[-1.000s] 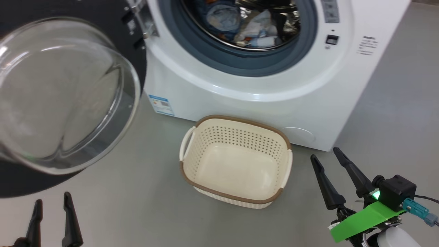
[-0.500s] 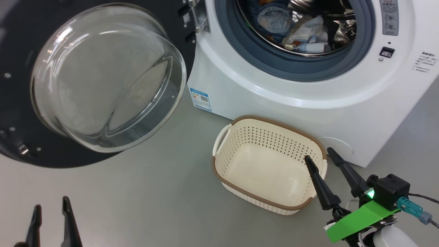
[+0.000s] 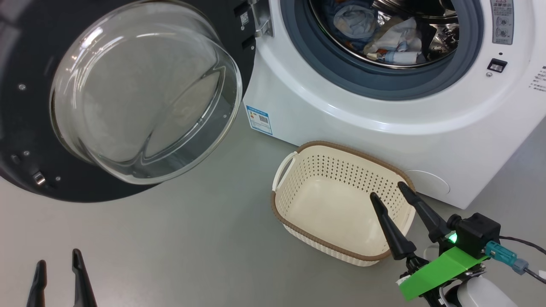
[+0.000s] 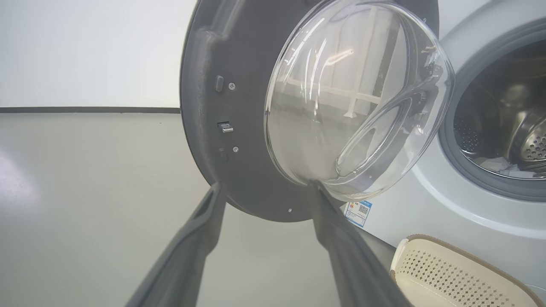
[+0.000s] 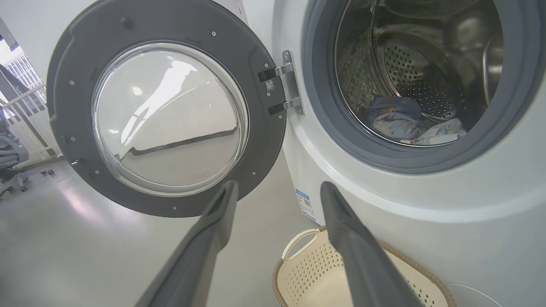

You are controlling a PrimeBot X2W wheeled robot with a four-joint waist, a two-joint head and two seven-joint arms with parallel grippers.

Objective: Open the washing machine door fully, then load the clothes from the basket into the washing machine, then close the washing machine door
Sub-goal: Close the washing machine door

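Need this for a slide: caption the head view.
Door open, clothes in drum, basket empty, left claw and right claw open.

Bright, even indoor light, with soft, faint shadows. White glare streaks the glass of the washing machine door (image 3: 145, 94) and pools on the grey floor (image 5: 64, 213). Wrist views bow at the edges — the left gripper (image 4: 266, 186) looms blurred.

LAUNDRY LOADED: The washing machine door (image 3: 17, 111), black-rimmed around a clear bulging glass window (image 3: 140, 94), stands swung wide open at the left of the white washing machine (image 3: 384, 123). Light-blue and white clothes (image 3: 386, 38) lie heaped inside the steel drum (image 3: 443, 38). The cream perforated basket (image 3: 332, 175), brown-rimmed, sits upright and empty on the floor (image 3: 192, 238), just before the machine's front.
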